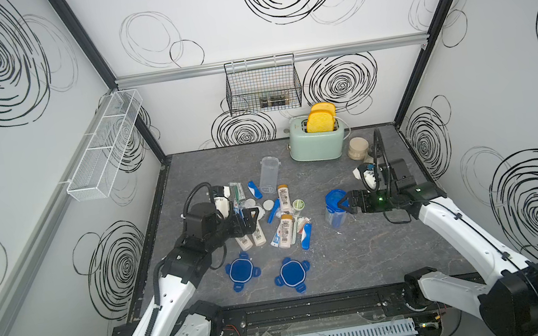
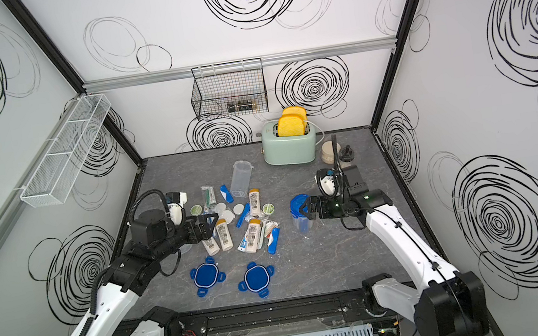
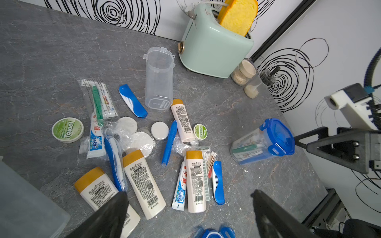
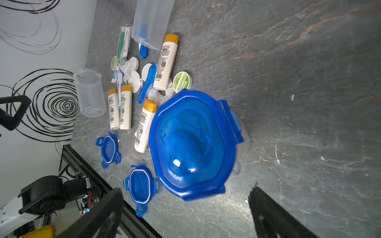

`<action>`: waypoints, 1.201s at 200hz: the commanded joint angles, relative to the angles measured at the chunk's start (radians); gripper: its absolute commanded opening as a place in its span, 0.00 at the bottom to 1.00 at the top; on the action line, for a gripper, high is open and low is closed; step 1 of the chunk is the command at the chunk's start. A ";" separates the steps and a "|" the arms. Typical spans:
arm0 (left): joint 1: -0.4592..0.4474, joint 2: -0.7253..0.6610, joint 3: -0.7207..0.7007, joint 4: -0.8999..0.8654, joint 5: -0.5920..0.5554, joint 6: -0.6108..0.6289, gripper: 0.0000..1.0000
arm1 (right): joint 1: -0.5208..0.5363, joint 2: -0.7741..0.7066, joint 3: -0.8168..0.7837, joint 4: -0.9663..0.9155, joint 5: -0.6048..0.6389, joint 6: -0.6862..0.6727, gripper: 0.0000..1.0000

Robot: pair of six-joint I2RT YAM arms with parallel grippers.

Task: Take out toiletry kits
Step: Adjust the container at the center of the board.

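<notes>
Toiletry kits [image 1: 284, 199] lie scattered left of centre on the table [image 1: 363, 262] in both top views; left gripper [image 1: 254, 218] hangs spread wide at the pile's left edge, right gripper [image 1: 343, 205] splayed at a lidded jar [image 1: 333, 218] right of centre. Left wrist view: bottles [image 3: 144, 185], tubes [image 3: 180, 189], toothbrushes [image 3: 169, 142] fill mid-frame, fingers [image 3: 111, 216] apart, nothing between. Right wrist view: blue lid [image 4: 191, 144] dead centre, fingers wide, not touching.

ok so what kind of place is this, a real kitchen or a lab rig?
Looks like a lab test cell, not a home: white walls printed with black swirls on a metal frame, two robot arms mounted on a front rail, and mixed props on one table: a toaster and scattered toiletries.
</notes>
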 commanded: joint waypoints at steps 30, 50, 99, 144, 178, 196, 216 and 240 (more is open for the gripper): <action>-0.010 0.003 -0.004 0.036 -0.018 0.017 0.98 | 0.014 0.009 0.011 0.051 -0.102 -0.026 0.95; -0.011 0.007 -0.003 0.036 -0.017 0.017 0.98 | 0.027 0.002 -0.007 0.049 -0.125 -0.015 0.94; -0.010 0.011 -0.003 0.034 -0.018 0.016 0.98 | 0.056 -0.036 -0.067 0.057 -0.149 0.017 0.94; -0.012 0.017 -0.005 0.039 -0.006 0.015 0.98 | 0.065 -0.066 -0.100 0.091 -0.214 0.028 0.94; -0.021 0.016 -0.008 0.041 -0.008 0.015 0.98 | 0.062 -0.101 -0.147 0.161 -0.256 0.048 0.94; -0.026 0.020 -0.006 0.040 -0.013 0.015 0.98 | 0.065 -0.101 -0.160 0.168 -0.270 0.052 0.94; -0.032 0.021 -0.008 0.038 -0.019 0.015 0.98 | 0.064 -0.114 -0.158 0.167 -0.269 0.051 0.94; -0.041 0.020 -0.006 0.039 -0.019 0.017 0.98 | 0.064 -0.123 -0.156 0.159 -0.268 0.057 0.94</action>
